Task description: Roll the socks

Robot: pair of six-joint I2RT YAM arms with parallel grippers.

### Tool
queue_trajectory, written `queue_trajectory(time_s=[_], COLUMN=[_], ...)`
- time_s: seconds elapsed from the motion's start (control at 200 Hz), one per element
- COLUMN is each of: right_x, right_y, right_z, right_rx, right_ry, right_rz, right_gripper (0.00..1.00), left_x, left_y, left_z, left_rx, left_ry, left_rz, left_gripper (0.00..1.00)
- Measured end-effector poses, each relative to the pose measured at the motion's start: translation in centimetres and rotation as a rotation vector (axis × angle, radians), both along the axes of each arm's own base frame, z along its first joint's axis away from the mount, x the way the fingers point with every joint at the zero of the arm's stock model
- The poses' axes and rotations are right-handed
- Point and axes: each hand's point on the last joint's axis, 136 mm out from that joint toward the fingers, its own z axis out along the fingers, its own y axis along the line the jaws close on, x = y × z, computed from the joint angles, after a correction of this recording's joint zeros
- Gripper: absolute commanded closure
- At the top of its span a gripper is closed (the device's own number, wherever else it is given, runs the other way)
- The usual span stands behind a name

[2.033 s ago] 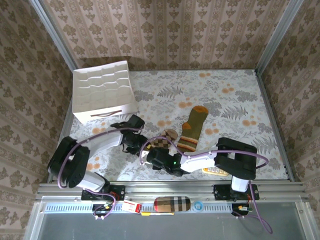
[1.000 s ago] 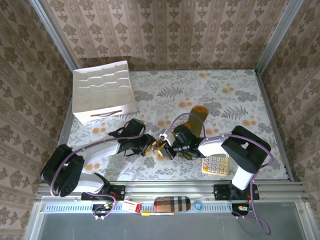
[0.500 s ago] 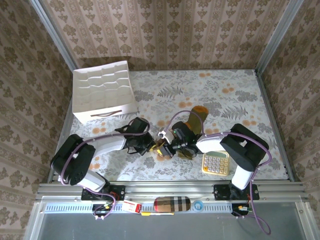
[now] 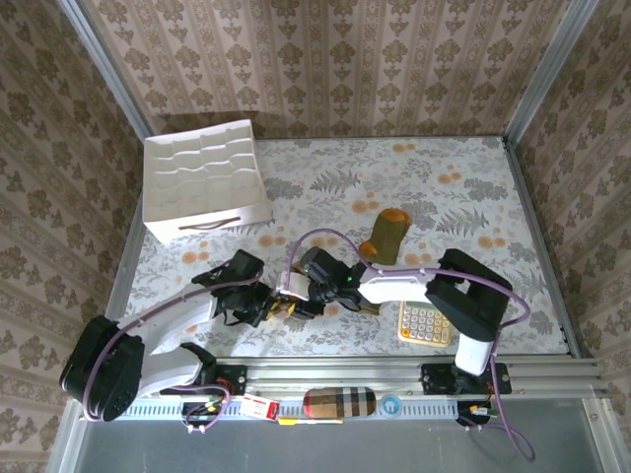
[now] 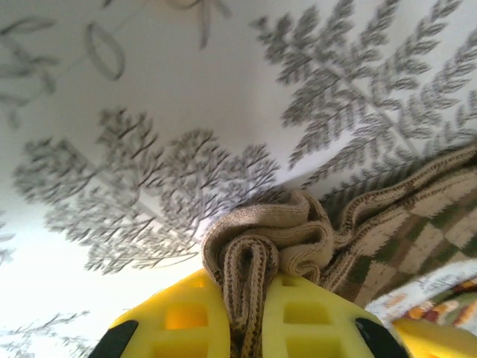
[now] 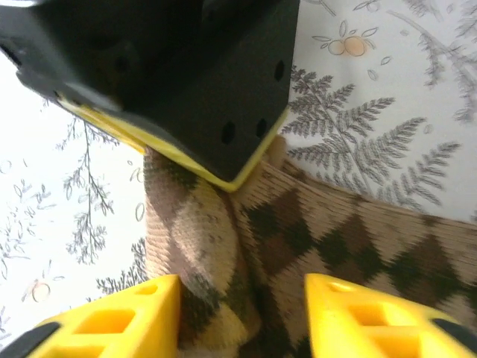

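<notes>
The tan-and-brown argyle sock (image 4: pixel 288 308) lies bunched near the table's front, between both grippers. My left gripper (image 4: pixel 264 305) is shut on a folded edge of it; in the left wrist view the yellow fingers (image 5: pixel 186 313) pinch the tan knit fold (image 5: pixel 250 261). My right gripper (image 4: pixel 301 292) stands open over the argyle sock (image 6: pixel 320 231), one yellow finger (image 6: pixel 112 321) on each side of the bunched part. The left gripper's black and yellow body (image 6: pixel 186 74) hangs just above it. The olive sock with the orange toe (image 4: pixel 385 235) lies behind, its cuff end hidden under the right arm.
A white open box (image 4: pixel 205 182) stands at the back left. A yellow calculator (image 4: pixel 426 322) lies at the front right beside the right arm. A beige plaid case (image 4: pixel 339 402) rests on the rail below the floral table (image 4: pixel 463 197).
Both grippers have moved left and toward the front edge, dragging the argyle sock with them. More of the olive sock is uncovered.
</notes>
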Motion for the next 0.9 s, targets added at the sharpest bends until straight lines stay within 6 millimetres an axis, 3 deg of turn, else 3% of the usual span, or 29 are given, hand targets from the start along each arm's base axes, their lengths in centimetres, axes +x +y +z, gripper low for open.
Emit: queue_trajectory(time_s=[0.125,0.29,0.62,0.69,0.8,0.9], right_x=[-2.7,-6.4,-5.0,-4.7,-3.9,-3.8], right_y=[-1.7,-0.7,2.4,2.6,2.7,2.6], right_z=[0.7,-0.2,-0.3,-0.8,-1.4,-1.3], right_rx=[-0.035,-0.095,-0.168,-0.189,-0.222,-0.218], right_ry=[-0.130,-0.306,-0.535,-0.549,-0.548,-0.507], right_rz=[-0.013,0.015,-0.033,-0.044,-0.071,-0.113], right_gripper=[0.46,0.46,0.49,0.59,0.89,1.00], left_x=[-0.7,-0.9,-1.1,-1.0,-1.0,-0.7], left_y=[0.1,0.1,0.2,0.2,0.2,0.4], left_z=[-0.1,-0.1,-0.2,-0.2,-0.2,0.0], left_rx=[0.075,0.130,0.166,0.172,0.175,0.174], left_ry=[0.087,0.159,0.211,0.218,0.219,0.203], left_rz=[0.002,0.007,0.006,0.001,-0.003,-0.003], left_gripper=[1.00,1.00,1.00,1.00,1.00,0.69])
